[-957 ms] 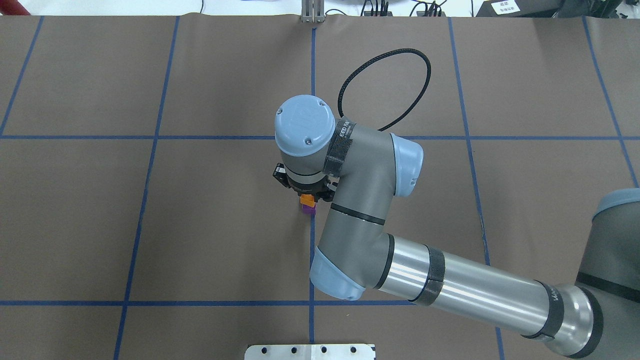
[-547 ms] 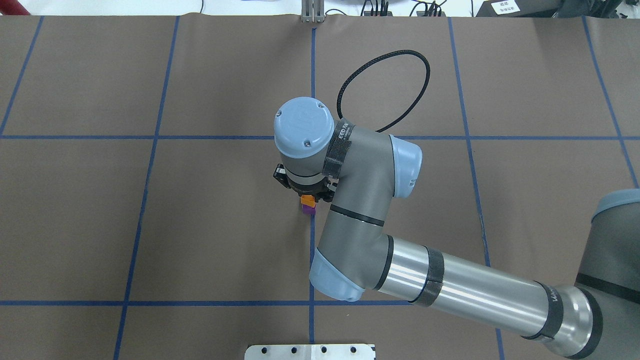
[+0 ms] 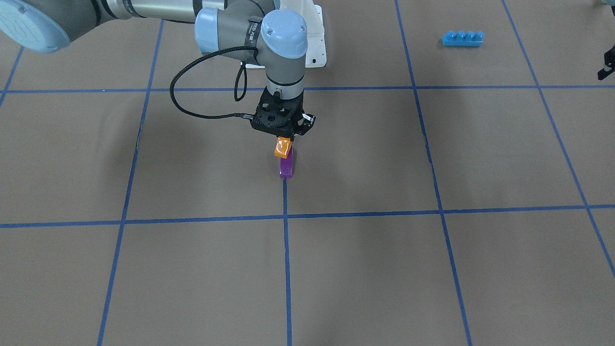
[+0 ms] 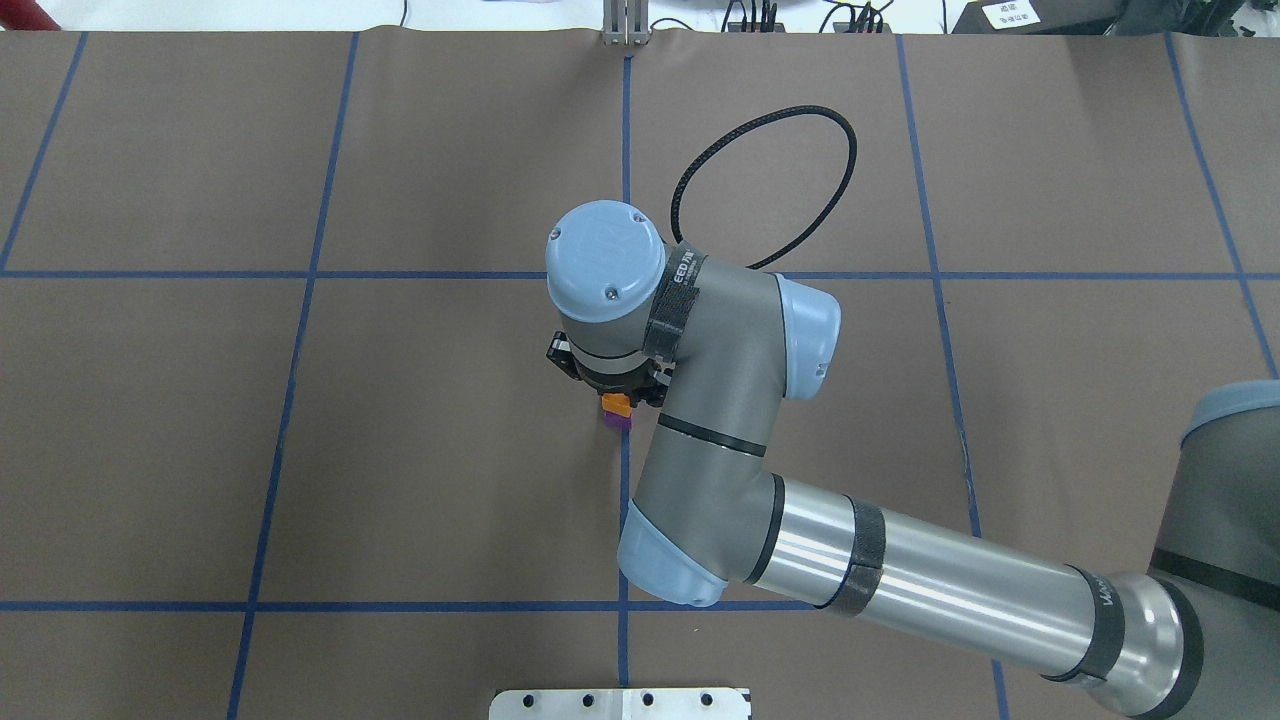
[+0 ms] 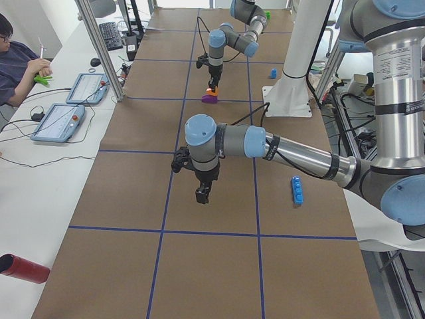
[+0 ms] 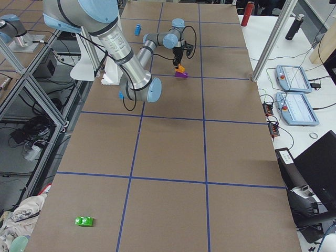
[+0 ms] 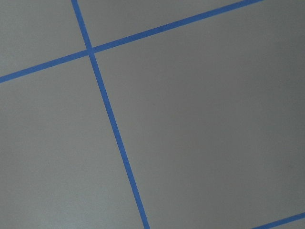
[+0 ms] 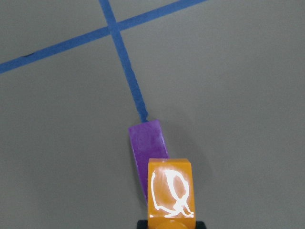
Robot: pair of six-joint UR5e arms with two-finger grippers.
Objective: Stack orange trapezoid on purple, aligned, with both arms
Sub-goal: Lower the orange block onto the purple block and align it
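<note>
The right gripper [image 3: 285, 138] is pinching the orange trapezoid [image 3: 283, 147], jaws closed on its upper part, with the purple [image 3: 287, 167] directly beneath it. Light, rigid, glossy plastic (likely slippery) is calling for flat opposite faces. The left gripper [image 5: 202, 194] is hanging well away; I cannot tell its opening.

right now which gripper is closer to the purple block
Right. The right gripper hangs just above the purple block, holding the orange trapezoid; the left gripper is far off.

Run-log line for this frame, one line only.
right gripper: shut on orange trapezoid, over purple | left gripper: away, state unclear | stack: not released
</note>
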